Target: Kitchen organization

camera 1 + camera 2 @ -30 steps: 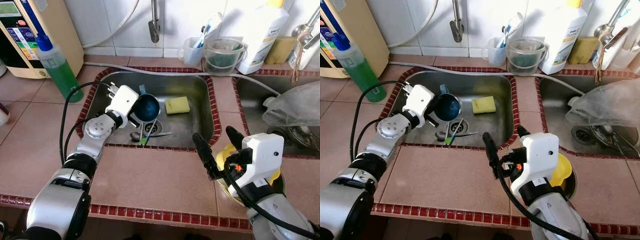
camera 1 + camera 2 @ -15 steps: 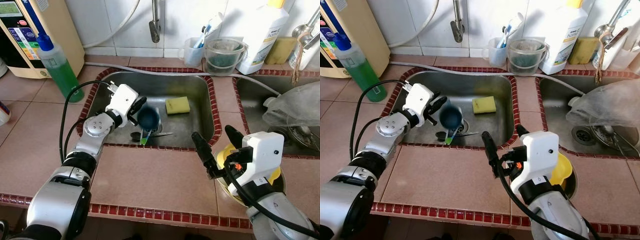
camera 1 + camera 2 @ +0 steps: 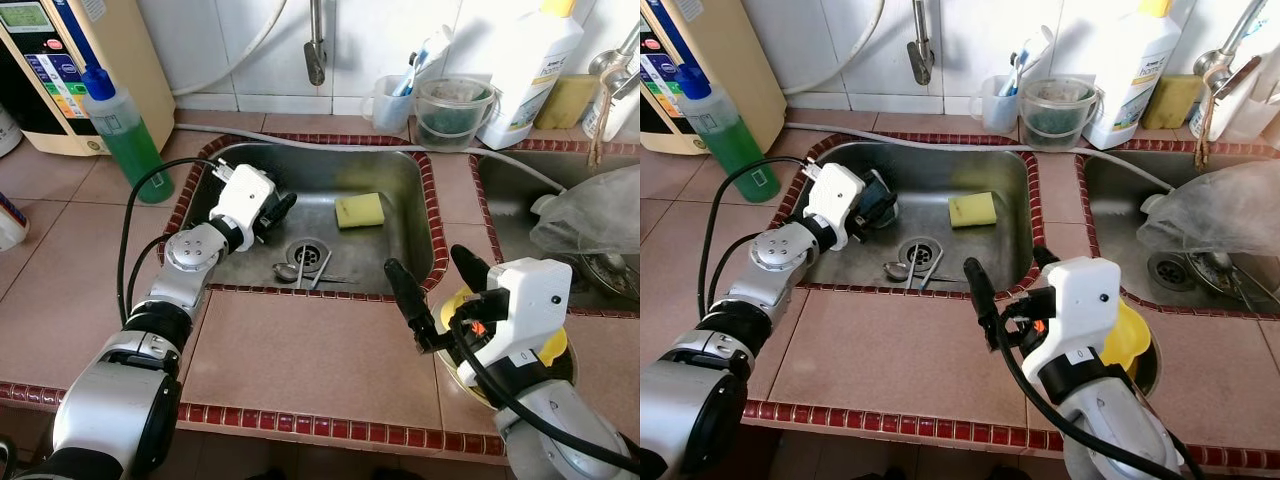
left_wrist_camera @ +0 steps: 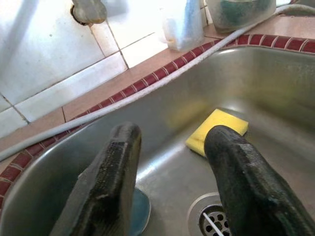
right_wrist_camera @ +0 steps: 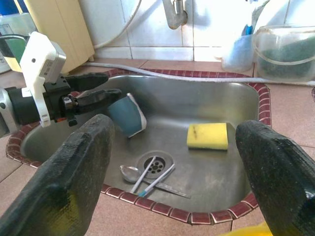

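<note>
1. left eye view: we see our left gripper [image 3: 272, 212] inside the sink [image 3: 400, 170], near its left wall. its fingers are beside something dark that is mostly hidden here. the yellow sponge [image 3: 359, 210] lies toward the back of the basin, and a spoon [image 3: 284, 271] lies beside the drain [image 3: 306, 253]. our right gripper [image 3: 436, 290] hovers over the counter edge, spread wide and empty.

2. right eye view: here the blue cup [image 3: 877, 201] shows better. it lies tilted against the left gripper's fingers, close to the left wall of the sink. a green soap bottle [image 3: 730, 135] stands on the counter to the left.

3. left wrist view: the two fingers [image 4: 110, 177] stand apart, and only the cup's blue rim [image 4: 139, 213] shows beside one of them. they do not grip it.

4. right wrist view: the cup [image 5: 127, 115] sits tilted at the left fingertips, touching them, above the spoon and drain.

5. we judge that the step in hand is setting the cup down in the sink, at its left side. the next move is to draw the open left gripper away, leaving the cup in the sink.
</note>
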Controlling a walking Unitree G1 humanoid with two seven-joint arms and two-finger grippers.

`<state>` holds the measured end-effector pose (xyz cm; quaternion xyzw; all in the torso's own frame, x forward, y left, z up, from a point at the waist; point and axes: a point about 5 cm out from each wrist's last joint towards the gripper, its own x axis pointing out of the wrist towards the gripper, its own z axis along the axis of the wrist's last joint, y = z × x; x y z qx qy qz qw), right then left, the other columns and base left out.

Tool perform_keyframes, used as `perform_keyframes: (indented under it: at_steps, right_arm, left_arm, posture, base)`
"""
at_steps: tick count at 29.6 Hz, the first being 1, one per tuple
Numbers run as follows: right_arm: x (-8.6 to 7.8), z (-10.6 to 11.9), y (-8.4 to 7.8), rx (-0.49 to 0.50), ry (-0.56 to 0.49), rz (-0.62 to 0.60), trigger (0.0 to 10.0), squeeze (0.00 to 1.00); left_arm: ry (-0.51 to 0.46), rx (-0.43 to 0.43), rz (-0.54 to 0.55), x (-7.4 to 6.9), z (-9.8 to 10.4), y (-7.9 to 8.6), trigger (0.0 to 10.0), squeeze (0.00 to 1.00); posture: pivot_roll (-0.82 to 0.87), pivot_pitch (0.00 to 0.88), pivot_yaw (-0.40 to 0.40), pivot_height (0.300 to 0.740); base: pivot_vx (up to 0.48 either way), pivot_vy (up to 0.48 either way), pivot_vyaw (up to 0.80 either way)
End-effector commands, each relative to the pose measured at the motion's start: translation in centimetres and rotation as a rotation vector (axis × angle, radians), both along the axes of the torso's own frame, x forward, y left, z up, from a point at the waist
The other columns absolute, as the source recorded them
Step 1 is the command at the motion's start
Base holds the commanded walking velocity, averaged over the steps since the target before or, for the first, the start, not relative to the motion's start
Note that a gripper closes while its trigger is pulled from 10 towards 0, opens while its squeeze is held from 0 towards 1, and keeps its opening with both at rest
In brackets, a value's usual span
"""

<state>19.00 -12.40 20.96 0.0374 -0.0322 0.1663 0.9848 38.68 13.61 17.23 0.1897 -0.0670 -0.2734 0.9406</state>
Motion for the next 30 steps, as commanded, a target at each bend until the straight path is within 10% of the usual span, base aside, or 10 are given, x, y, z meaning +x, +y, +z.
perform_keyframes:
  at_steps: [1, 6, 7, 8, 30]
  right_arm:
    - [-0.1, 0.2, -0.1, 0.000, -0.006, -0.006, 10.0, 0.00]
    - [1.0, 0.6, -0.3, 0.019, -0.053, -0.034, 10.0, 0.00]
    - [1.2, 0.8, -0.3, 0.024, -0.065, -0.037, 10.0, 0.00]
    - [1.8, 1.1, -0.3, 0.031, -0.097, -0.047, 10.0, 0.00]
    - [7.9, 1.7, 0.5, 0.061, -0.361, -0.119, 10.0, 0.00]
  left_arm:
    - [-0.020, 0.000, 0.001, 0.2, 0.7, 0.3, 10.0, 1.00]
    - [-0.043, -0.072, 0.018, 0.3, 1.7, 0.5, 10.0, 0.97]
    - [-0.047, -0.086, 0.018, 0.3, 1.8, 0.5, 10.0, 0.71]
    - [-0.065, -0.126, 0.021, 0.3, 2.3, 0.5, 10.0, 0.00]
    - [-0.188, -0.427, 0.088, -3.4, 4.8, 0.6, 10.0, 0.00]
  posture:
    - [-0.27, 0.166, 0.055, 0.740]
    - [-0.25, 0.159, 0.058, 0.740]
    - [-0.25, 0.159, 0.058, 0.740]
    - [-0.24, 0.153, 0.055, 0.740]
    - [-0.10, 0.081, 0.011, 0.740]
  base:
    - [0.000, 0.000, 0.00]
    - [0.000, 0.000, 0.00]
    - [0.000, 0.000, 0.00]
    - [0.000, 0.000, 0.00]
    - [0.000, 0.000, 0.00]
